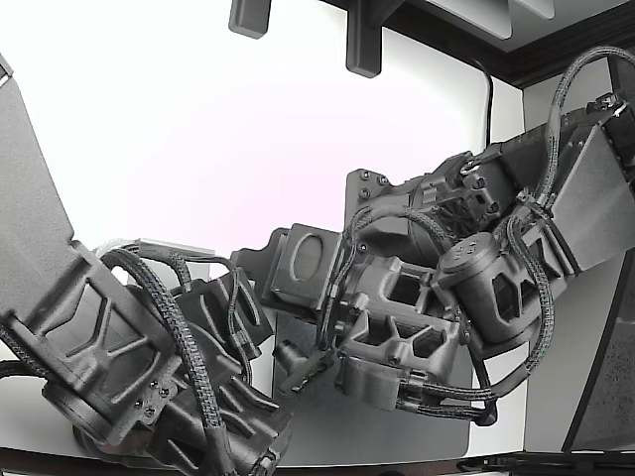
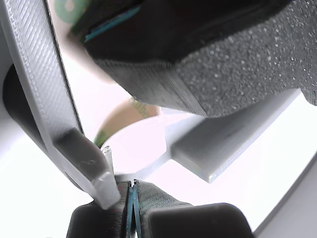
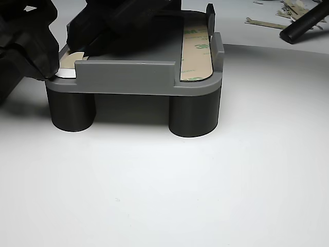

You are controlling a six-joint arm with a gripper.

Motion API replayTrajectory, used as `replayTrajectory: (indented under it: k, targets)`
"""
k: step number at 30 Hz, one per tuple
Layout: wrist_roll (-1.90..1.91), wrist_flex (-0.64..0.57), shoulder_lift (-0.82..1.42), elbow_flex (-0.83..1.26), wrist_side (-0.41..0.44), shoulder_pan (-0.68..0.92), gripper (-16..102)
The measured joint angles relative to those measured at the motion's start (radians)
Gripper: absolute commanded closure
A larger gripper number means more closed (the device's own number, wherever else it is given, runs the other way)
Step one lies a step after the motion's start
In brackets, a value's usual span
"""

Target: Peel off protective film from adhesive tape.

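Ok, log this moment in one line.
gripper: at fixture corner, closure unclear | white tab: at fingertips | tape strip: film still on | film scraps: behind fixture

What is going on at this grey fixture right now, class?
Two dark robot arms crowd over a grey fixture standing on round legs on a white table. A strip of tape with its printed protective film lies along one side, untouched. At the opposite corner, a gripper works at the end of a second strip, whose pale liner seems to curl up there. Whether the jaws have actually pinched the film cannot be told. Peeled scraps lie behind.
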Motion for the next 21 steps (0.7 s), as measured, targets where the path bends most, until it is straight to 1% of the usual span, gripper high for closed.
replayTrajectory:
  k: [3, 8, 10, 12, 14, 15, 16, 17, 18, 19, 21]
  targets:
    - [-0.006, 0.025, 0.000, -0.020, 0.009, -0.006, 97]
    - [0.005, 0.100, 0.040, -0.037, 0.023, -0.017, 97]
    - [0.017, 0.140, 0.071, -0.037, 0.023, -0.028, 91]
    - [0.035, 0.173, 0.112, -0.025, 0.025, -0.028, 82]
    - [0.063, 0.198, 0.164, 0.009, 0.025, -0.029, 53]
    - [0.081, 0.199, 0.195, 0.029, 0.026, -0.029, 33]
    - [0.103, 0.193, 0.224, 0.049, 0.028, -0.029, -6]
    - [0.127, 0.184, 0.258, 0.074, 0.029, -0.029, -12]
    - [0.155, 0.176, 0.290, 0.095, 0.031, -0.029, -8]
    - [0.187, 0.167, 0.328, 0.123, 0.038, -0.029, -14]
    - [0.249, 0.143, 0.414, 0.172, 0.046, -0.038, -14]
